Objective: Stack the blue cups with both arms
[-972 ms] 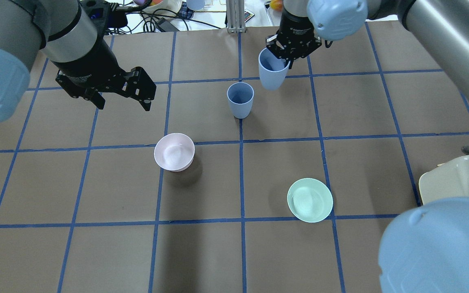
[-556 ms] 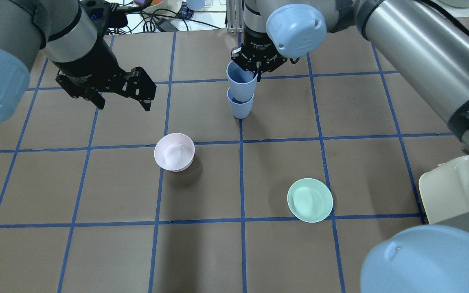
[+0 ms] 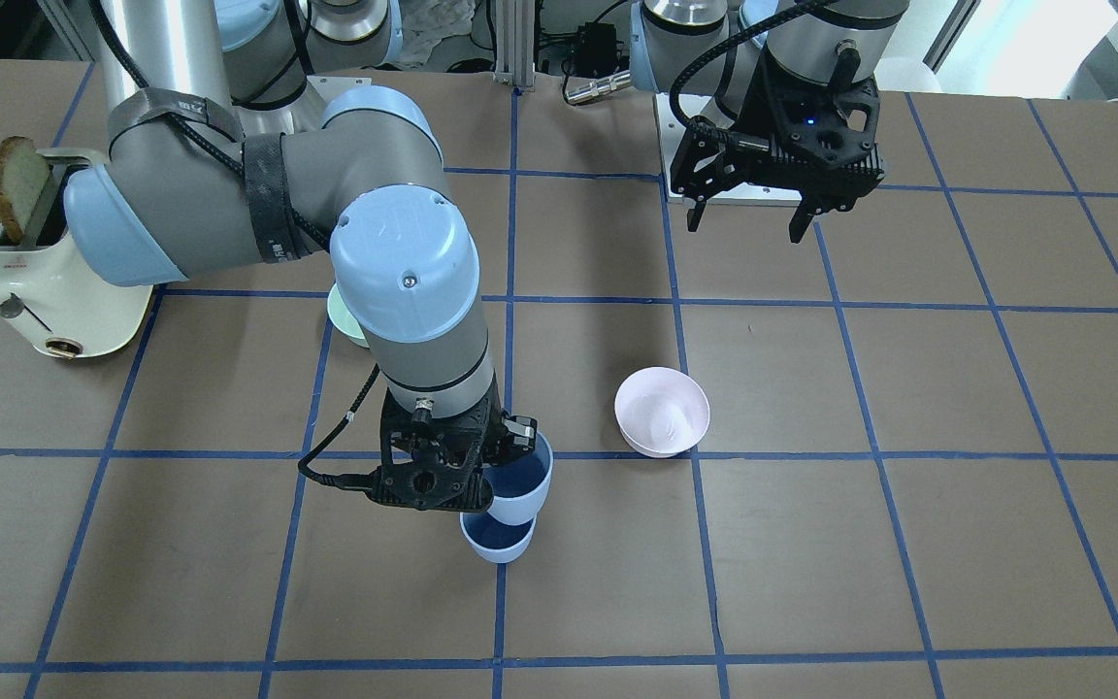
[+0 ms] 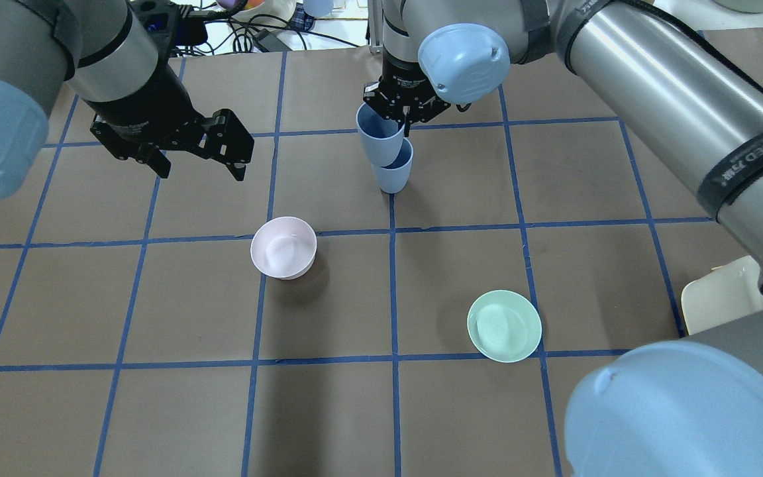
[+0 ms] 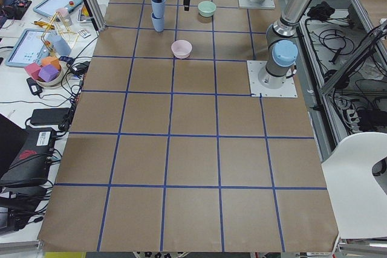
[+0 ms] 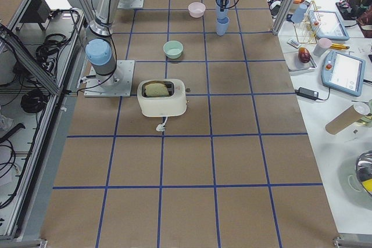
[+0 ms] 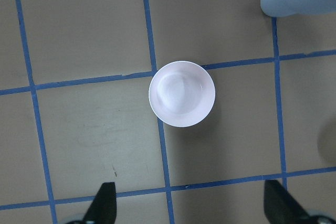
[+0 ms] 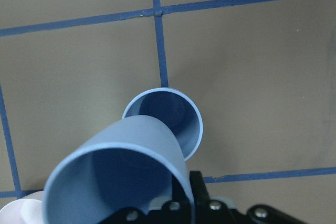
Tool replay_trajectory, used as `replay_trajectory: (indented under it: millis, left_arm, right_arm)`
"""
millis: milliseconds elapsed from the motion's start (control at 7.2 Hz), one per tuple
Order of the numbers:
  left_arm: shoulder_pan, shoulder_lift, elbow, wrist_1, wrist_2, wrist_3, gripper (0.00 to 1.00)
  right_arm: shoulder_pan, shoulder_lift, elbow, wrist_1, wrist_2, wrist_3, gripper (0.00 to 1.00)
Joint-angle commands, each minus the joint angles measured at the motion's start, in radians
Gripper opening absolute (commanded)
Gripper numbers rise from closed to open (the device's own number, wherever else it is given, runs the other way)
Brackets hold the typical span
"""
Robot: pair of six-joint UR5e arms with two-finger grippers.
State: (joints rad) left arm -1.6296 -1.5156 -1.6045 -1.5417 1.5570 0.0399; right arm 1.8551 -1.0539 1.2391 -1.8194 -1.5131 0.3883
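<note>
- Step in hand: seating one cup in the other. Right jaws were clamped on the rim of the held cup (image 4: 380,138), which was tilted, base at the mouth of the standing cup (image 4: 393,173).
- Right wrist view showed the held cup off-centre from that mouth. Couldn't tell whether the base had entered.
- My read on doing it well: level the held cup, centre it over the mouth, lower slowly, release only once seated. The taper should guide it once the base is in.
- Risk: the standing cup looked light and nothing braced it, so a sideways push on its rim could tip or slide it.
- Left jaws were apart and empty, hovering well apart from both cups, with the pink bowl (image 4: 283,247) below in their wrist view.
- Tabletop (image 4: 328,424): brown sheet with a blue tape grid. Standing cup sat on a tape line.
- Also on it: green bowl (image 4: 504,326), and a toaster (image 6: 163,100) with a bread slice, near the right arm's base.
- Room: bench past the tabletop with tablets (image 6: 347,72), cables and small parts.
</note>
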Motion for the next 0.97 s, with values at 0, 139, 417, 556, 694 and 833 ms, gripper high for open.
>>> replay_trajectory:
  millis: [0,139,417,556,694,833]
  left_arm:
    - [0.001,0.0,0.0,0.0,0.0,0.0,1.0]
    - [-0.001,0.0,0.0,0.0,0.0,0.0,1.0]
    - [0.001,0.0,0.0,0.0,0.0,0.0,1.0]
    - [-0.001,0.0,0.0,0.0,0.0,0.0,1.0]
    - [-0.001,0.0,0.0,0.0,0.0,0.0,1.0]
    - [-0.001,0.0,0.0,0.0,0.0,0.0,1.0]
  right_arm:
    - [-0.005,0.008,-0.007,-0.006,0.002,0.0,0.0]
    - [-0.007,0.014,-0.003,-0.008,0.002,-0.002,0.0]
    - [-0.017,0.014,-0.001,-0.003,-0.002,-0.012,0.0]
    - [-0.02,0.012,-0.001,0.0,-0.001,-0.012,0.0]
    - [-0.02,0.014,0.0,-0.003,-0.001,-0.012,0.0]
    - [-0.02,0.015,0.002,-0.004,-0.001,-0.008,0.0]
